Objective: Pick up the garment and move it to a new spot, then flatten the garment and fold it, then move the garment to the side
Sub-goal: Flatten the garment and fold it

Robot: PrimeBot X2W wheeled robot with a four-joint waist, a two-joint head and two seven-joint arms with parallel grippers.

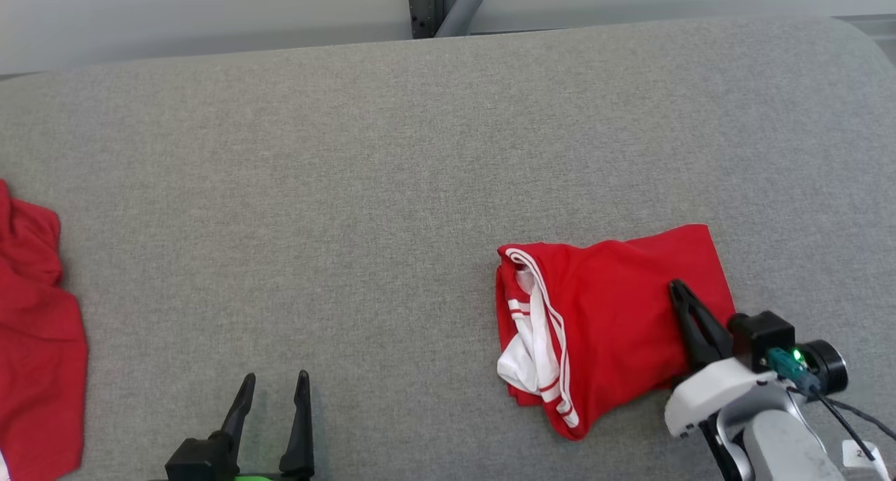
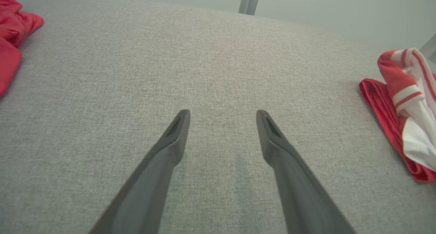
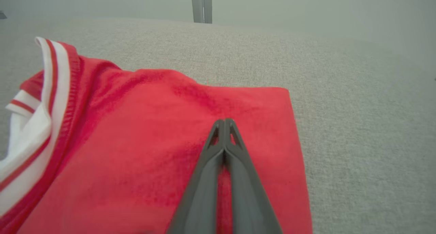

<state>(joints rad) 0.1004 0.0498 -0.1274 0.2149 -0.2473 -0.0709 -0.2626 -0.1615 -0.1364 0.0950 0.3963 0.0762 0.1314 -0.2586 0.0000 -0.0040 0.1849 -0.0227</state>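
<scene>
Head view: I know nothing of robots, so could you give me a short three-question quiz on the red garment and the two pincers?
1. True or false: the left pincer stands open over the bare grey surface.
2. What colour is the trim on the folded red garment? A white, B blue, C yellow.
3. Fill in: the right pincer, its tips over the garment, is ____ (open or shut).

Key: 1 true; 2 A; 3 shut.

Grey tabletop; crumpled red cloth
</scene>
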